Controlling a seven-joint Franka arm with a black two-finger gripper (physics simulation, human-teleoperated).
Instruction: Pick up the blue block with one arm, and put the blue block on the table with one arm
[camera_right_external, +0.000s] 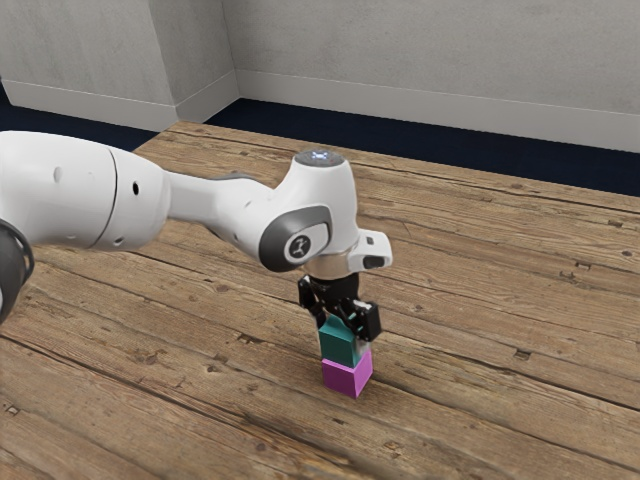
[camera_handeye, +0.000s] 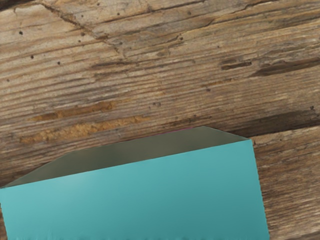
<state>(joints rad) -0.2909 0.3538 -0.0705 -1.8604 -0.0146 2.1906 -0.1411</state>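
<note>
We are positioning the hand (camera_right_external: 342, 335) at the blue block (camera_right_external: 337, 349), directly above the magenta block (camera_right_external: 345, 378), are unable to tell its opening or hold, and are risking slip or lower-block displacement through off-centre gripping or sideways travel.

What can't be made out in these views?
Exterior view: whether the pincer grips the teal block; its own body obscures contact.
Exterior view: rear of the arm, cut off by left edge.
Wrist view: most of the magenta block, behind the teal block.
Wrist view: teal block's remainder, below lower edge.
</note>
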